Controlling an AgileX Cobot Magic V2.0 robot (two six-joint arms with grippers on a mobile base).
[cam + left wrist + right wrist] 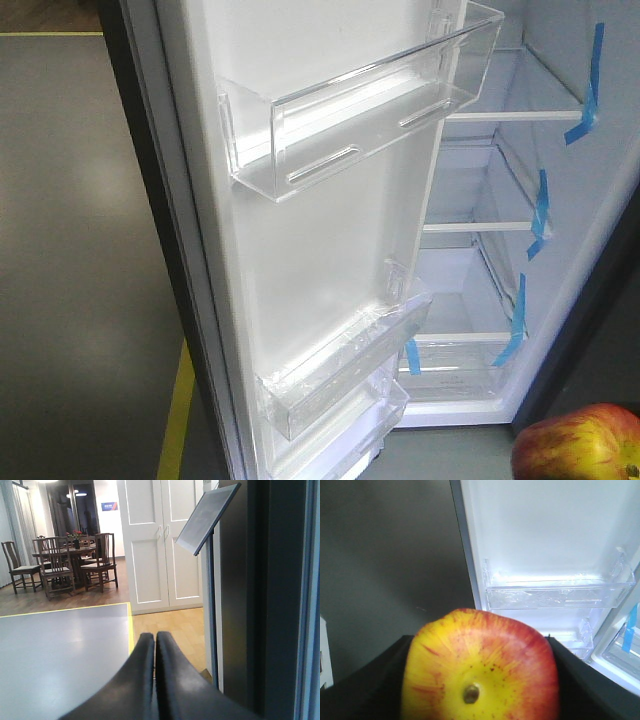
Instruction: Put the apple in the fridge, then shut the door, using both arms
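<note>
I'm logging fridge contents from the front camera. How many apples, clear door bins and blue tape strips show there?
apple: 1
clear door bins: 3
blue tape strips: 4
Total: 8

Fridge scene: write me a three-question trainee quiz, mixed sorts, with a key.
1. True or false: the door stands open.
2. The right gripper holds: A nothing, B the apple, C a bottle.
3. Fill in: the left gripper is ____, with nothing in it.

Key: 1 true; 2 B; 3 shut.
</note>
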